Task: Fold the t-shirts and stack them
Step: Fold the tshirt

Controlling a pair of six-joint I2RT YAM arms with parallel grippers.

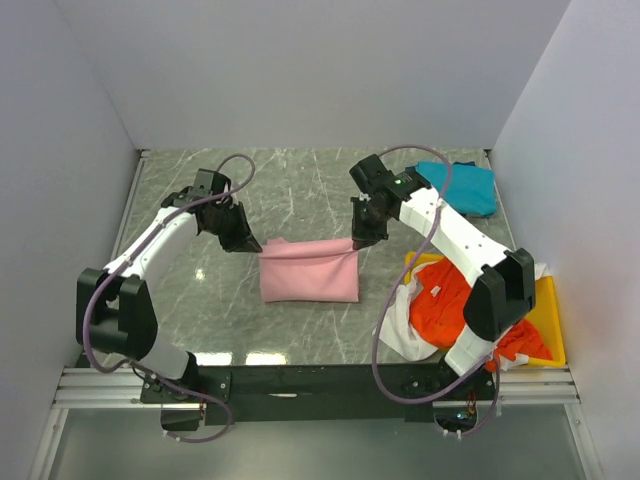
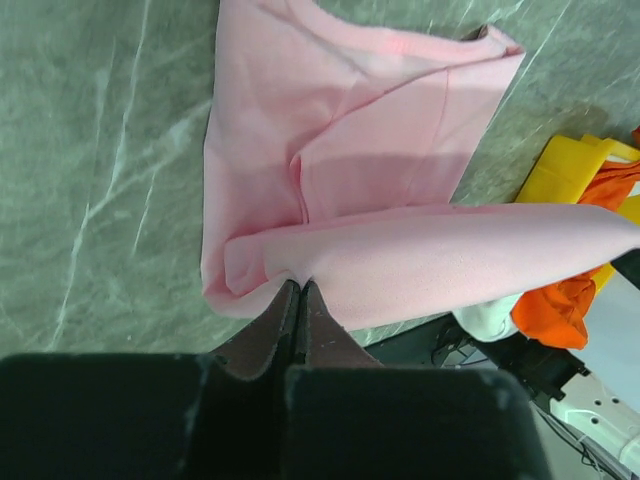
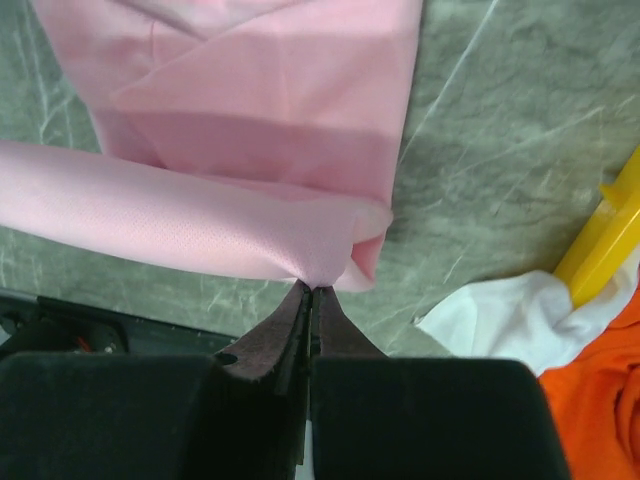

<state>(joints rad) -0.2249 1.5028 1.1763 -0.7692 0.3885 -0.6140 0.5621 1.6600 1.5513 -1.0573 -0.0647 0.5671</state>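
Two pincers, we see, are closed on the pink shirt (image 1: 310, 275): left pincer (image 1: 250, 244) at its near left corner, right pincer (image 1: 360, 240) at its near right corner, edge raised.

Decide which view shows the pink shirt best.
Top external: nearly all of the pink shirt shows, its near edge lifted. Both wrist views crop it, each close on one pinched corner.

Pink t-shirt (image 1: 309, 278), half-folded, mid-table (near edge raised)
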